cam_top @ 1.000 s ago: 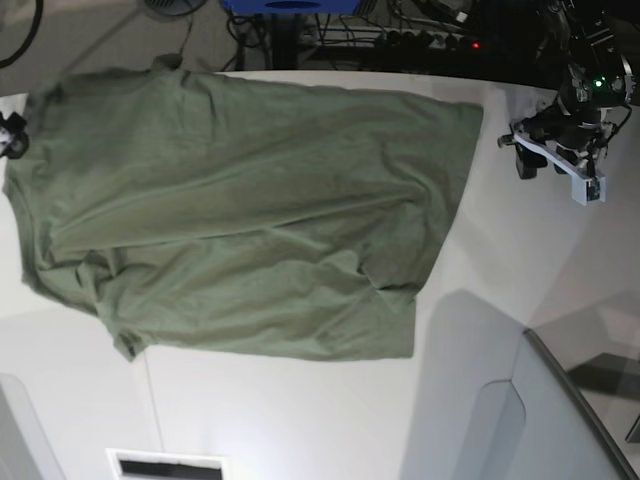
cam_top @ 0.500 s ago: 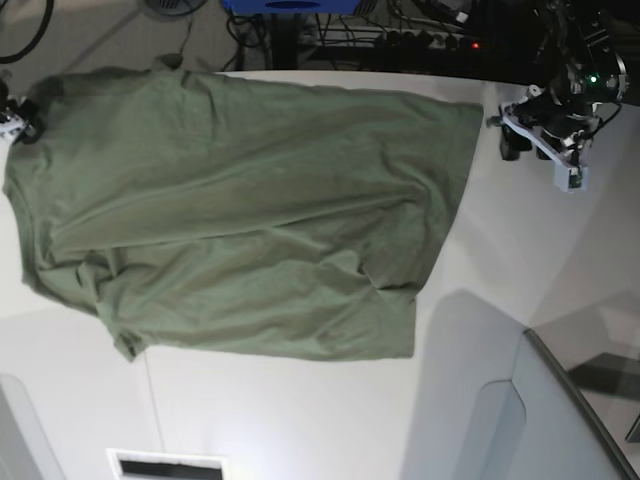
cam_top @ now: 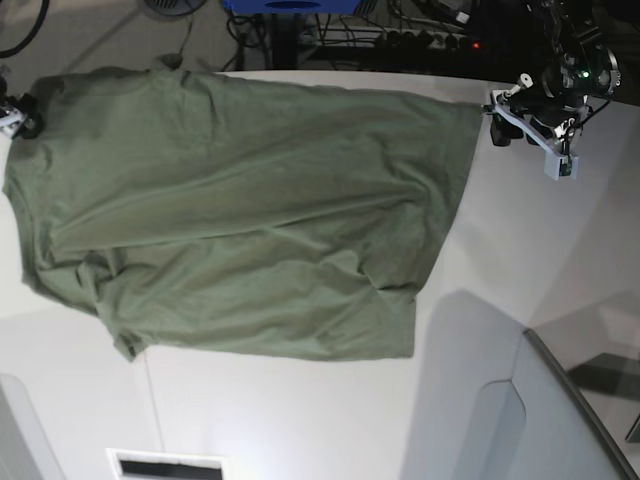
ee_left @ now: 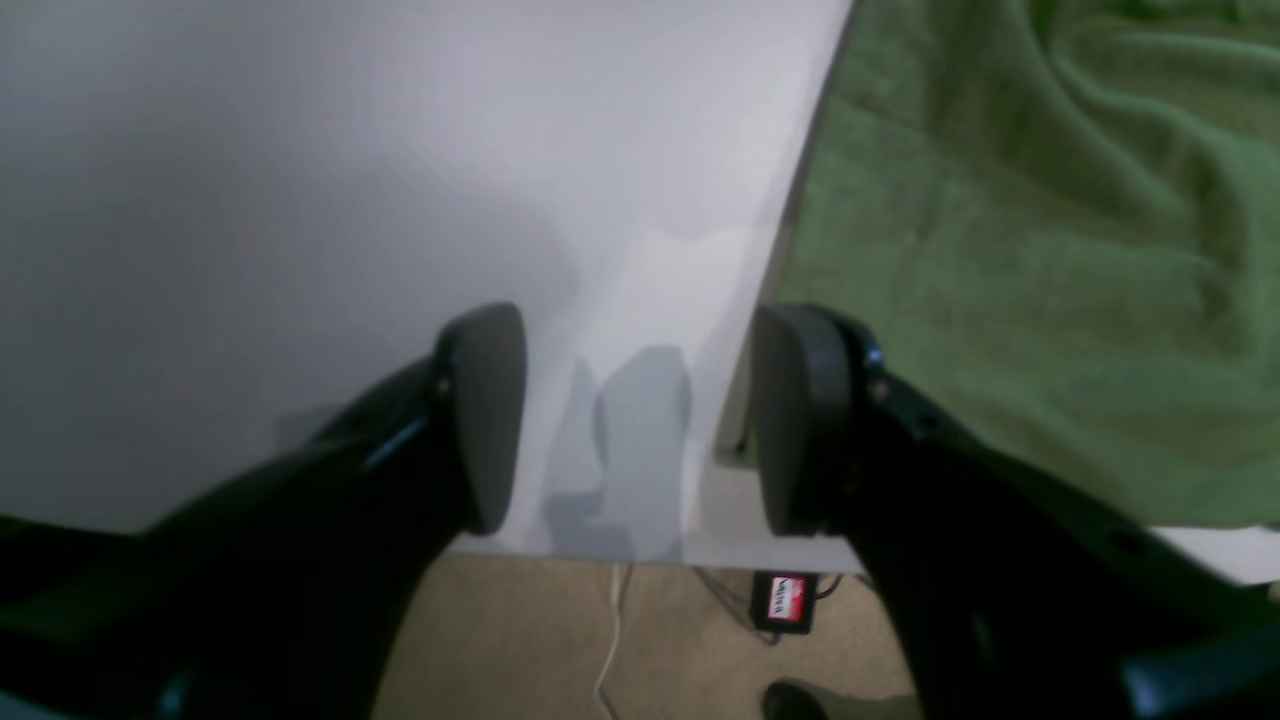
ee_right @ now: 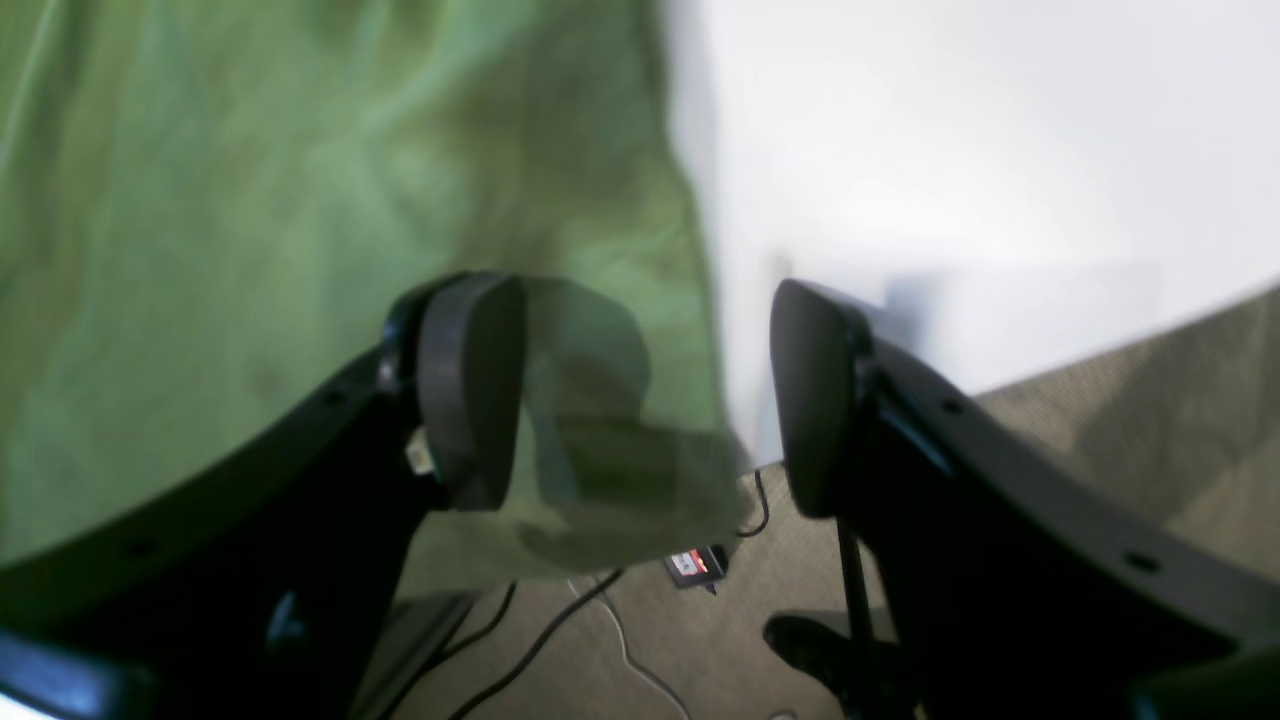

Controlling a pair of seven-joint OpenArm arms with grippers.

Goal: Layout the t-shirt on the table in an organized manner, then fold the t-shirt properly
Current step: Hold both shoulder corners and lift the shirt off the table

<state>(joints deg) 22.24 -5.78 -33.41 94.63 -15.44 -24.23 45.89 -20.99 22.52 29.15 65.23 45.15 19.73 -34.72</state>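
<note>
The olive-green t-shirt (cam_top: 240,220) lies spread across the white table (cam_top: 520,250), with wrinkles toward its near side. My left gripper (cam_top: 499,130) hovers open at the table's far edge, just right of the shirt's far right corner. In the left wrist view the left gripper (ee_left: 640,420) holds nothing, and the t-shirt (ee_left: 1050,250) starts past its right finger. My right gripper (cam_top: 12,118) is at the shirt's far left corner. In the right wrist view the right gripper (ee_right: 640,395) is open above the corner of the t-shirt (ee_right: 300,200), which hangs over the table edge.
A grey angled panel (cam_top: 540,420) rises at the near right. A dark slot (cam_top: 165,467) sits at the near edge. Cables and a small red-labelled box (ee_left: 785,600) lie on the floor beyond the far edge.
My left gripper has moved toward the far edge and closer to the shirt's far right corner. My right gripper has shifted slightly toward the far edge. The shirt has not moved.
</note>
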